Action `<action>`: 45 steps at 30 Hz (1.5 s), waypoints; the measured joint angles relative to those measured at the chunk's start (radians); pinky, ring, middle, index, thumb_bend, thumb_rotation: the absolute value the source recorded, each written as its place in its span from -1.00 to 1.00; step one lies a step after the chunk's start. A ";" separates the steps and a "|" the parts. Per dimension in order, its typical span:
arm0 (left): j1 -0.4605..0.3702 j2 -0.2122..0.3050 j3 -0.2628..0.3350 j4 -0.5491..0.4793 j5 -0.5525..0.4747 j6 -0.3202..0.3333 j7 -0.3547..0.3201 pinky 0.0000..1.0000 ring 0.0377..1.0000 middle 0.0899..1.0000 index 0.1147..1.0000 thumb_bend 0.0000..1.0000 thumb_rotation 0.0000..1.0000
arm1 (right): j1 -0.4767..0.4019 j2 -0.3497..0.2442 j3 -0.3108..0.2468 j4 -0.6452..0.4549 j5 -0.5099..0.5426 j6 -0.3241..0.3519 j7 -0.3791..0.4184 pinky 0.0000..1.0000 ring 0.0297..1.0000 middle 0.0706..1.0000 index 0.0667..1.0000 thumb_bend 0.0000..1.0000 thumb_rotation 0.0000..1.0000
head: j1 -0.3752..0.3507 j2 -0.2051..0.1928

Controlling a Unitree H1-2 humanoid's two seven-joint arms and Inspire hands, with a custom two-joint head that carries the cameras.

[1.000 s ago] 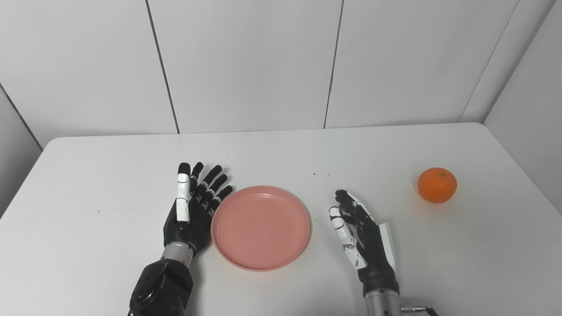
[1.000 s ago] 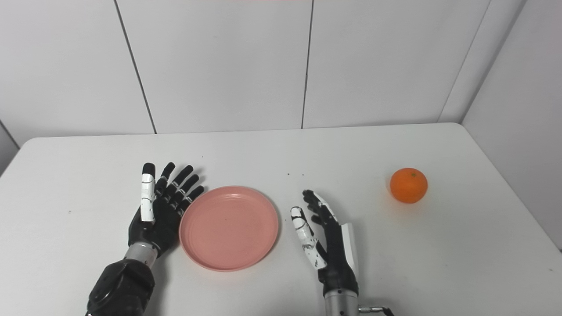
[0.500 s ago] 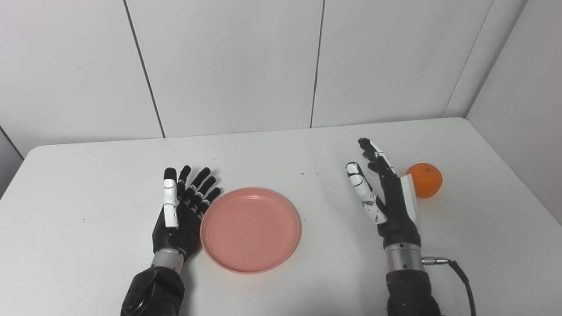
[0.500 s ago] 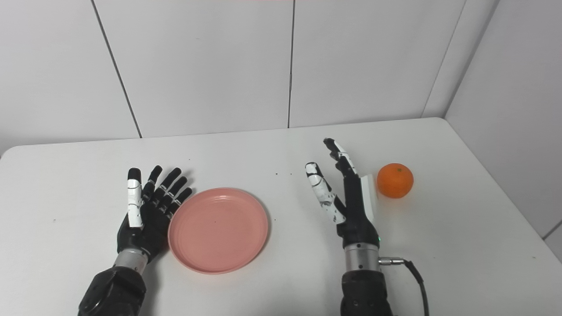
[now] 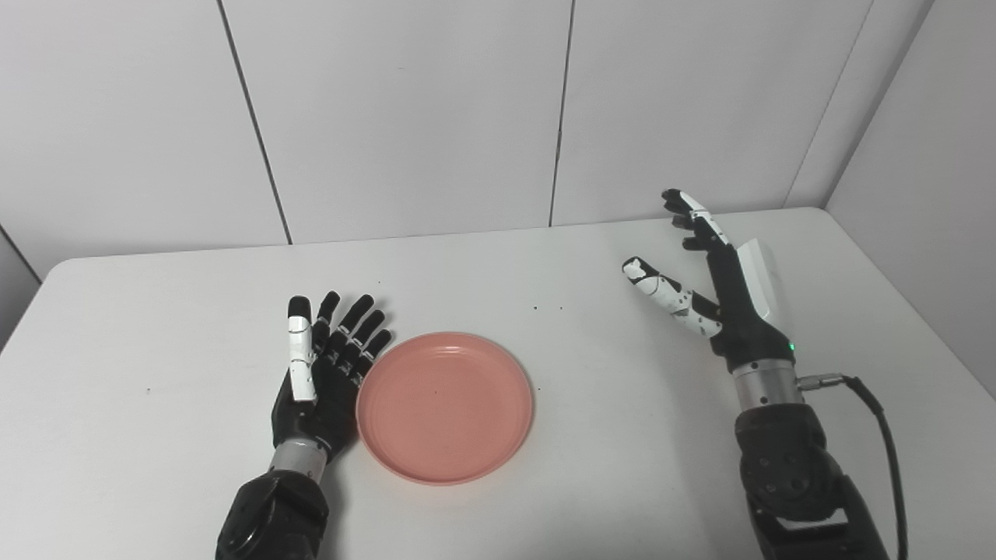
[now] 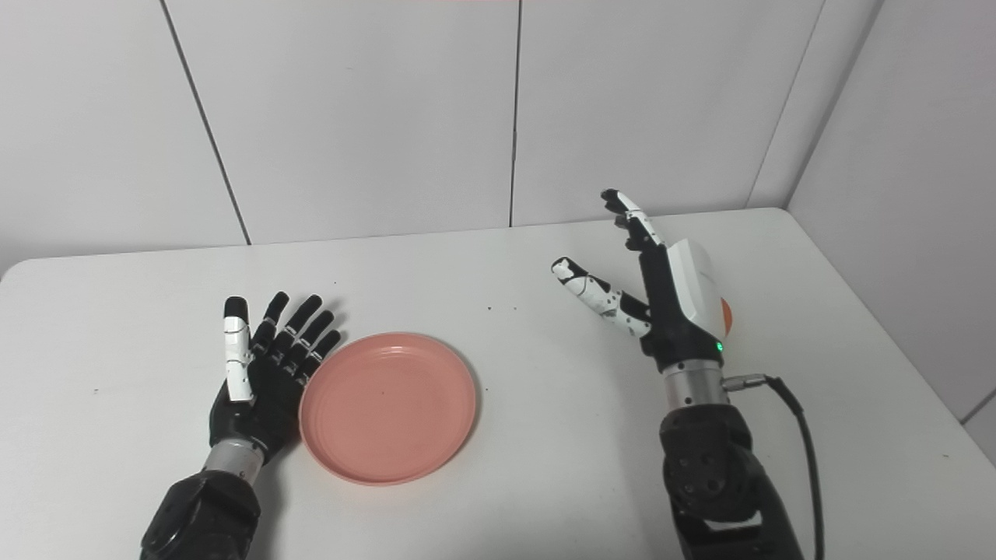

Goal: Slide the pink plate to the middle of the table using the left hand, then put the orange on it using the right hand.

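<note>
The pink plate (image 5: 445,406) lies flat near the middle of the white table (image 5: 156,311), with nothing on it. My left hand (image 5: 323,373) rests open against the plate's left rim, fingers straight and pointing away from me. My right hand (image 5: 720,288) is raised on the right side, open, thumb spread to the left. It stands in front of the orange, which is hidden in the left eye view. Only a thin sliver of the orange (image 6: 725,315) shows past the hand's right edge in the right eye view. Whether the hand touches the orange I cannot tell.
White wall panels (image 5: 405,117) close the table's far edge, and a side wall (image 5: 926,194) runs along the right. A black cable (image 5: 879,435) trails from my right wrist. A few small dark specks (image 5: 548,308) dot the tabletop behind the plate.
My right hand has risen and travelled away from me to the right, and now covers the orange. The left hand and plate have stayed put. The camera shifted early on.
</note>
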 measured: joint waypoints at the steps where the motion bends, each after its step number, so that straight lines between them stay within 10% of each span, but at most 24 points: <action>1: -0.001 0.000 0.000 0.000 0.000 0.000 0.000 0.75 0.73 0.68 0.97 0.61 0.59 | -0.010 -0.015 -0.001 0.000 -0.015 0.009 0.011 0.60 0.61 0.61 0.60 0.66 0.80 | 0.000 0.000; 14: -0.003 -0.001 -0.006 0.003 0.000 0.000 0.000 0.63 0.73 0.69 0.96 0.61 0.59 | -0.076 -0.279 0.083 0.170 -0.368 0.006 0.060 0.59 0.49 0.48 0.48 0.64 0.71 | 0.026 0.017; 45: -0.002 -0.013 -0.006 0.000 0.000 0.001 0.008 0.69 0.79 0.77 0.99 0.59 0.60 | -0.101 -0.275 0.115 0.395 -0.332 0.008 0.064 0.49 0.44 0.45 0.46 0.65 0.69 | 0.034 0.020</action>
